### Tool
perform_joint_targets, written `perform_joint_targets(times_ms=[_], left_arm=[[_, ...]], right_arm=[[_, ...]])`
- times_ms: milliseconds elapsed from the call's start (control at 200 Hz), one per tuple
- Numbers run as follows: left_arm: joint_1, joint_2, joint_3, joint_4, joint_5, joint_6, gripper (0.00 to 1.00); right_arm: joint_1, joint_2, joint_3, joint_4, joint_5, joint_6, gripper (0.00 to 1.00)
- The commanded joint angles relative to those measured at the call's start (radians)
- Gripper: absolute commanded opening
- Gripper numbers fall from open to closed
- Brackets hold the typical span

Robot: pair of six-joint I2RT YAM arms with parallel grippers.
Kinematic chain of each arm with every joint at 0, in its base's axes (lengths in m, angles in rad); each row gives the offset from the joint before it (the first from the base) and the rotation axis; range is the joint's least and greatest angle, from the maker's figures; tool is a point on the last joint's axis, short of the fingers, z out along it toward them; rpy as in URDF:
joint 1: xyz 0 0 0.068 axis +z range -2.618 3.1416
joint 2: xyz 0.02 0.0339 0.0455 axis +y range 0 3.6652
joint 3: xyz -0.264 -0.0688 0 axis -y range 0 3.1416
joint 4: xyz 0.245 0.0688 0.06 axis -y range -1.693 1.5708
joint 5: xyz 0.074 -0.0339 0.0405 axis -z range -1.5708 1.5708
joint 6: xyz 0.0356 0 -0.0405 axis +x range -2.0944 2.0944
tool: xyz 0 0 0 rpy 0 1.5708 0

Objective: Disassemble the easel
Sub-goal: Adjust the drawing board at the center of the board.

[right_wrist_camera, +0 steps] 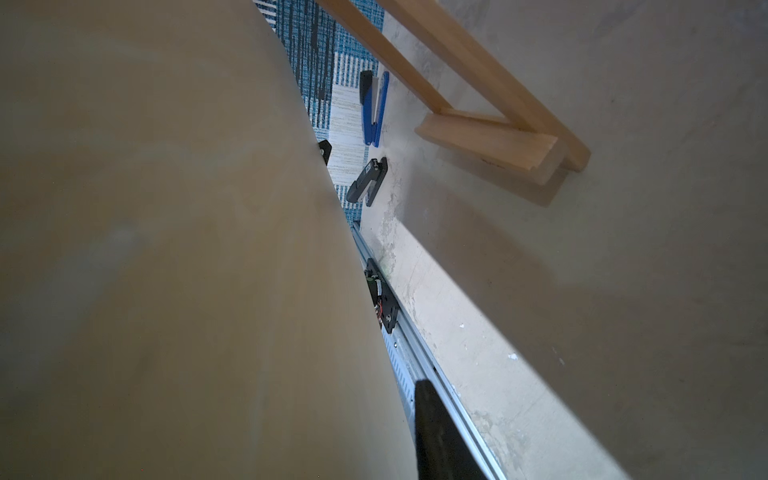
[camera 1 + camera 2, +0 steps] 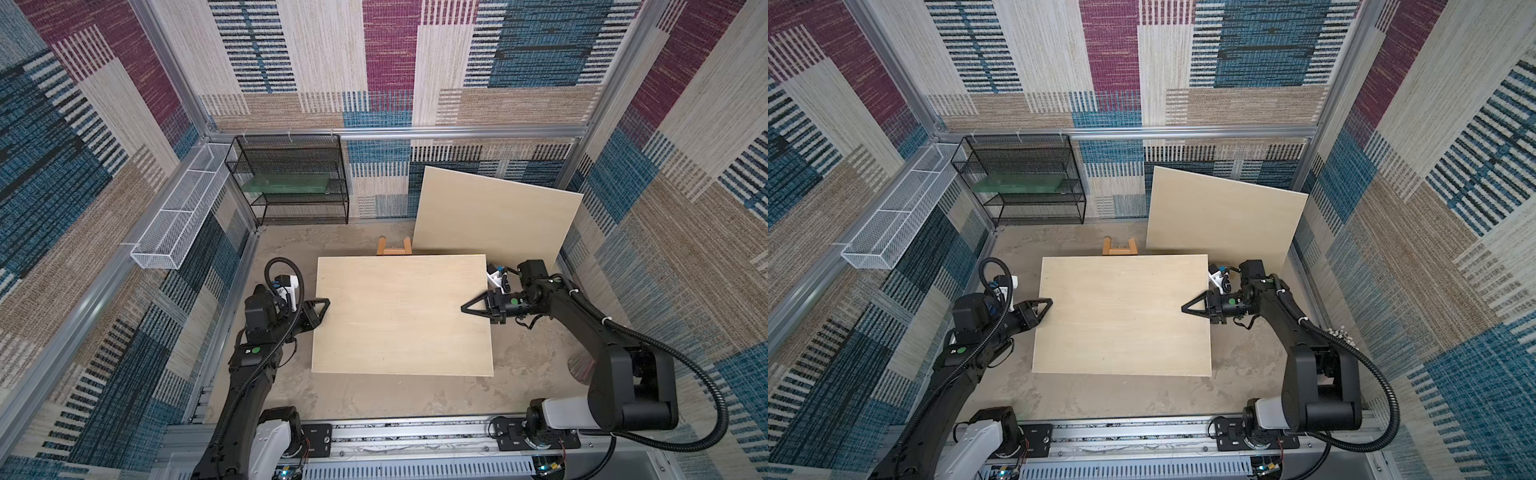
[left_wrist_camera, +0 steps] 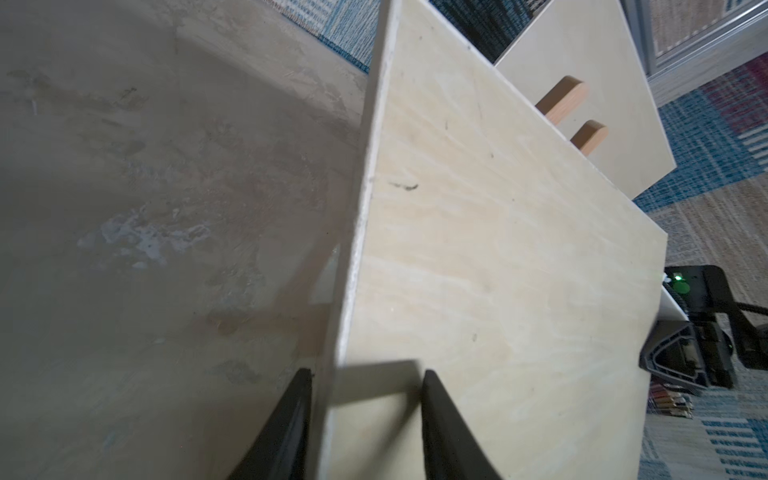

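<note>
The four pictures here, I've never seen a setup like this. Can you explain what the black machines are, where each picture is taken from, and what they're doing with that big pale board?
They are two robot arms at a table. Two pictures look down from overhead, side by side like a pair of eyes; the other two come from a camera on each arm's wrist. In both top views the left claw and right claw reach onto opposite edges of the pale board. The left wrist view shows one finger on each side of that edge; how tightly they pinch I cannot tell. The wooden easel pokes out past the board's far edge, and a second board leans against the back wall.
</note>
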Motion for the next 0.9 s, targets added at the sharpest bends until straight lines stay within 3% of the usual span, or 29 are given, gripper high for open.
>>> perform_joint_targets(times_ms=[0, 190, 336, 676, 796, 896], left_arm=[[-0.073, -0.017, 0.011, -0.132, 0.192, -0.109, 0.0], [-0.178, -0.092, -0.005, -0.225, 0.079, -0.189, 0.0], [-0.2, -0.099, -0.012, -0.308, 0.009, -0.182, 0.0], [-0.204, 0.1, 0.014, -0.27, -0.079, -0.09, 0.01], [-0.203, 0.133, 0.06, -0.28, -0.107, -0.056, 0.05], [-0.203, 0.132, 0.126, -0.3, -0.143, -0.035, 0.2]], right_arm=[[0.025, 0.009, -0.007, 0.099, 0.36, -0.072, 0.33], [0.05, -0.009, -0.053, 0.073, 0.365, -0.035, 0.33], [0.075, -0.014, -0.108, 0.089, 0.384, 0.035, 0.33], [0.024, -0.036, -0.135, 0.094, 0.487, 0.113, 0.31], [0.022, -0.044, -0.147, 0.091, 0.498, 0.143, 0.3], [0.03, -0.074, -0.158, 0.085, 0.517, 0.189, 0.29]])
